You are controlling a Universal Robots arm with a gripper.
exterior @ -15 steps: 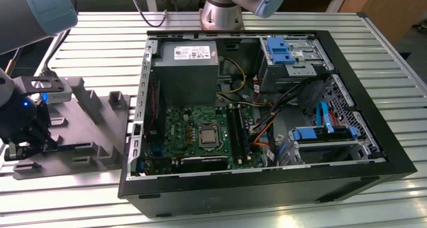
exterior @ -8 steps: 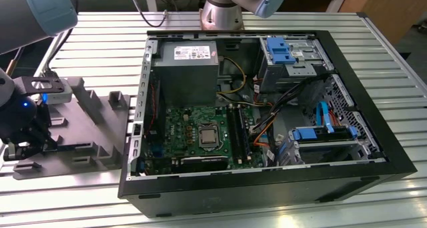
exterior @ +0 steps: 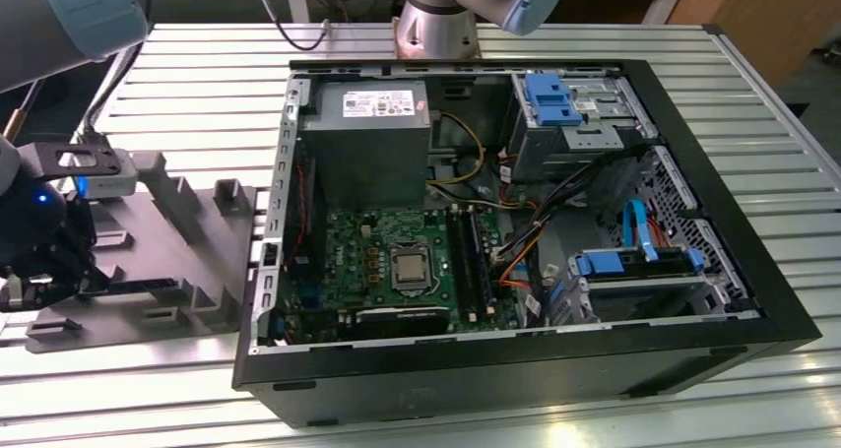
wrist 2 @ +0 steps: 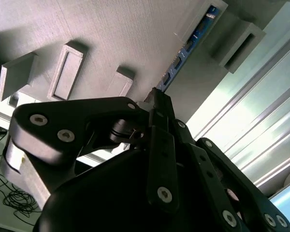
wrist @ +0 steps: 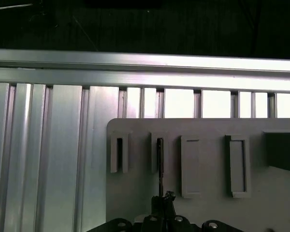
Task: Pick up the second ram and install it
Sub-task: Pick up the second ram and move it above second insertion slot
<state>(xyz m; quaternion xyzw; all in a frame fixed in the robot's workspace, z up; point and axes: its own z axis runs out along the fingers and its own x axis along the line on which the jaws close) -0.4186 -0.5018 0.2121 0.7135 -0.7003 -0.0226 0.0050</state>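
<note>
Slatted aluminium desk [exterior: 197, 64], bare metal ribs. One grey fixture [exterior: 171, 231] lies flat on it, directly under the claw [exterior: 39, 281].

One arm, one claw. In the second wrist view its two black fingers [wrist 2: 159, 145] are pressed together, pinching the near end of the ram [wrist 2: 186, 50].

One stick, green-blue board. It stands on edge in a fixture pocket and runs straight away from the claw tips. In the first wrist view there are five raised pockets in a row, with the stick edge-on in one, just ahead of the claw.

Toward the exterior view's right, well apart from the claw, is one open computer case [exterior: 526, 369]. Inside are one motherboard [exterior: 381, 241] and two blue drive latches [exterior: 552, 98].
</note>
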